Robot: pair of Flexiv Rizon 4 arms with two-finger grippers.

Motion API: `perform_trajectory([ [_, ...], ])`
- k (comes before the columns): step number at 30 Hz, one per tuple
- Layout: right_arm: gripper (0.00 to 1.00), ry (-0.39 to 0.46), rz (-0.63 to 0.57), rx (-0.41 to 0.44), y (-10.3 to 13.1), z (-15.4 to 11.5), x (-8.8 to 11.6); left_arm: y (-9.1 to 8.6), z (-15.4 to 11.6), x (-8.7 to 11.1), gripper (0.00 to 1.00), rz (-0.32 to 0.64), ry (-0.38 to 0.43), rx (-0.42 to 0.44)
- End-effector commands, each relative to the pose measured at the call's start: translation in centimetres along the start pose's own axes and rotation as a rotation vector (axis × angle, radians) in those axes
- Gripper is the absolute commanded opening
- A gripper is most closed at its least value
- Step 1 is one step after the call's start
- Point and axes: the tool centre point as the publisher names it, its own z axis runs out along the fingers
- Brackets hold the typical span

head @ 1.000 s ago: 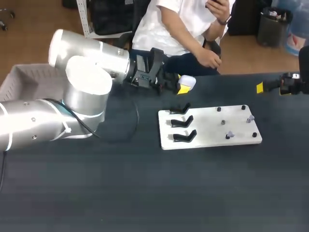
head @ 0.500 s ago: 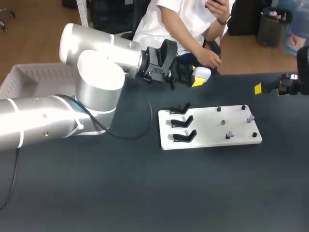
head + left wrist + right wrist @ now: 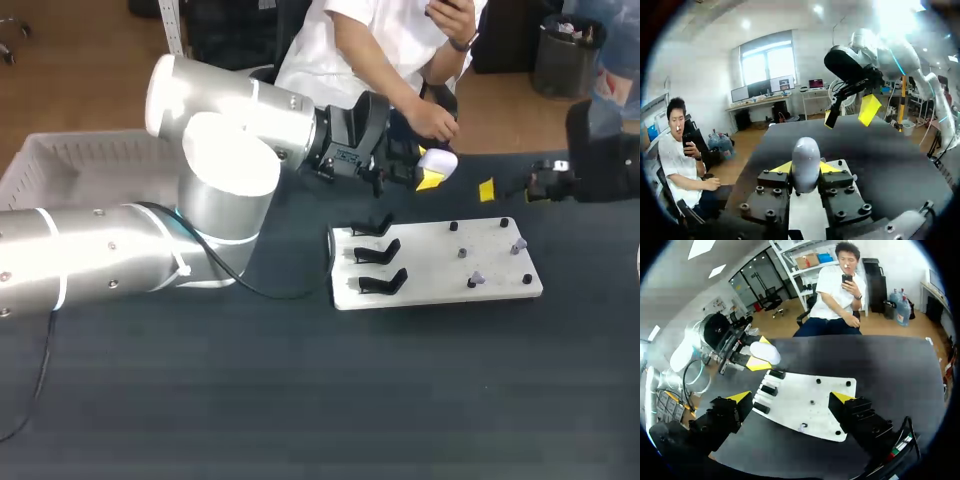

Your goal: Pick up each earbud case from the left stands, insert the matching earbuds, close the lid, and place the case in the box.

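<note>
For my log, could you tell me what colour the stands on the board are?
The stands are black, clearest in the head view.

Your right gripper (image 3: 791, 397) hangs with its fingers wide apart, the white board (image 3: 807, 415) lying ahead between them; three black stands (image 3: 769, 389) line the board's edge at ten o'clock from that gripper; just past them, at eleven, the left gripper (image 3: 760, 353) clamps the white earbud case (image 3: 767, 352).

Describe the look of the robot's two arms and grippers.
The left arm and right arm are silvery-white tubes with rounded joints; a black cable hangs from the left. The left gripper and right gripper are black bolted blocks with two yellow-tipped fingers each.
</note>
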Motion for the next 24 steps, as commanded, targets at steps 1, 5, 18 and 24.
perform_trajectory([
  [1, 1.00, -0.003, -0.011, -0.090, 0.5, 0.8, 0.0, 0.0, 0.2, -0.3, 0.00, 0.015, -0.010, 0.011],
  [5, 1.00, 0.011, -0.033, -0.105, 1.1, 1.6, -0.7, -1.0, -0.4, -0.5, 0.00, 0.038, -0.019, 0.012],
  [18, 1.00, 0.034, -0.049, -0.147, 1.0, 3.8, -2.2, -2.4, -0.7, -0.9, 0.00, 0.074, -0.025, 0.016],
  [24, 1.00, 0.040, -0.044, -0.155, 0.9, 4.1, -2.0, -2.5, -0.6, -1.0, 0.00, 0.084, -0.022, 0.017],
])
